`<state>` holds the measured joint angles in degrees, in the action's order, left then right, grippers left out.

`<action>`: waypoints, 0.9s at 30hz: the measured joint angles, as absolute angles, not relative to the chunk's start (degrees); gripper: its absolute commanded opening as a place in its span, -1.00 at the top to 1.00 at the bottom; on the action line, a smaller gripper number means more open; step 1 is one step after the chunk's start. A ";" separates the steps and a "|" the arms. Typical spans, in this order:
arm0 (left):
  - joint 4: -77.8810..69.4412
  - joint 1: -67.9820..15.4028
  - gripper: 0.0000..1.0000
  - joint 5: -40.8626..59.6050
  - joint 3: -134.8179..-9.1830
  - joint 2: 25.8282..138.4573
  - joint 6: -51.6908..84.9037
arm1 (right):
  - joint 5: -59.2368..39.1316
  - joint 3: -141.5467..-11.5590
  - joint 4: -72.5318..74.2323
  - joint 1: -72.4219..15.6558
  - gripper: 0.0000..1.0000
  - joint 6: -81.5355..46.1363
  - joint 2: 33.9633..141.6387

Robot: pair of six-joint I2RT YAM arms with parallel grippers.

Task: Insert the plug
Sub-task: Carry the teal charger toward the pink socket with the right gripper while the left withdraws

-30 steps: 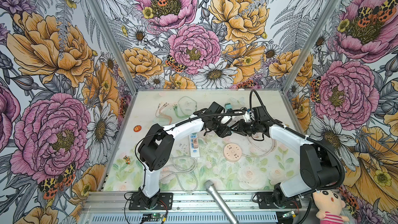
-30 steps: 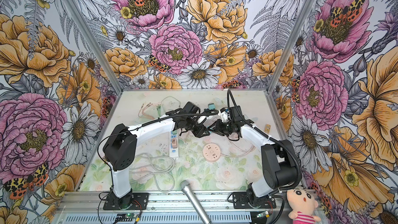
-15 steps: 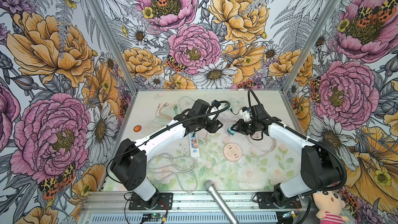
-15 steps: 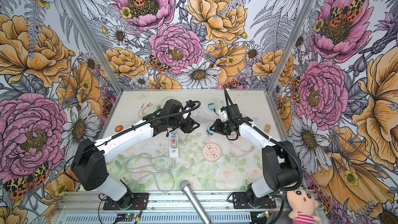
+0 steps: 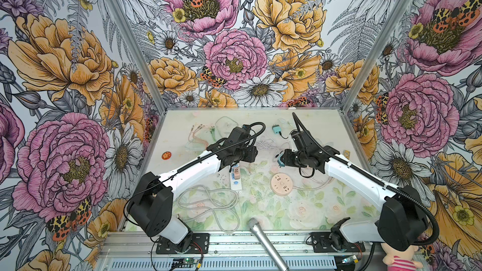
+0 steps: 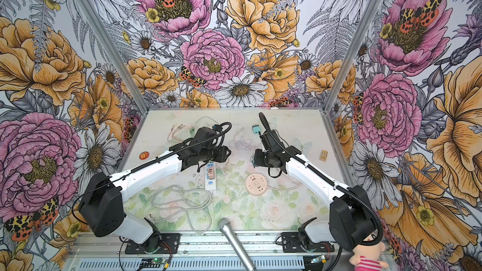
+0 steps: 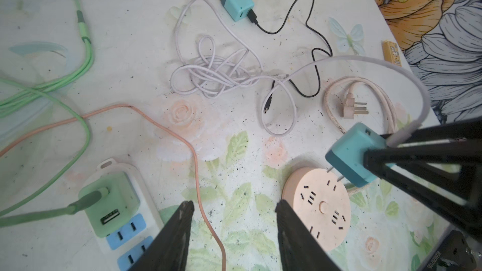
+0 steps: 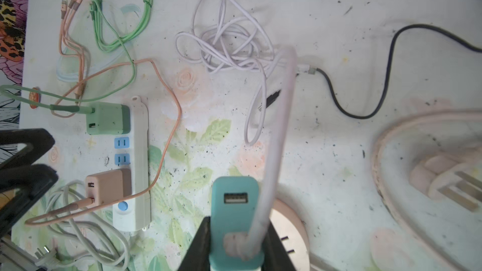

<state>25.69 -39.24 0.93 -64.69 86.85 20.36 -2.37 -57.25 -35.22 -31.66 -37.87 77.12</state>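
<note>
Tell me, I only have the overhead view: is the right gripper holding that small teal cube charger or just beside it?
Observer: Holding. In the right wrist view the right gripper is shut on the teal cube charger, a pale lilac cable plugged into it.
Operator: Are its prongs in the round peach socket hub yet?
Observer: No. The left wrist view shows both prongs at the hub's rim, outside every slot, the charger tilted.
Operator: And the left gripper?
Observer: Open and empty.

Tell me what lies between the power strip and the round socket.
A thin peach cable runs between the power strip and round socket; the left wrist view shows it best.
</note>
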 measured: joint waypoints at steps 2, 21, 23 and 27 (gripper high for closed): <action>25.76 -39.24 -0.08 0.38 -64.69 86.26 21.52 | 2.24 -57.25 -35.86 -35.07 1.00 -40.58 75.57; 24.14 -37.26 -0.08 6.83 -58.15 83.11 23.70 | 33.67 -58.85 -42.52 -56.69 1.00 -72.36 87.46; 23.68 -36.93 -0.08 7.94 -57.28 83.09 23.73 | 35.33 -59.09 -43.33 -56.99 1.00 -74.19 87.46; 23.00 -36.42 -0.07 10.55 -56.86 83.26 23.75 | 37.93 -60.45 -45.56 -57.54 1.00 -77.34 87.81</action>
<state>23.00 -36.42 10.55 -56.86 83.26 23.75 37.93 -60.45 -45.56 -57.54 -77.34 87.81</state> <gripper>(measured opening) 0.539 0.276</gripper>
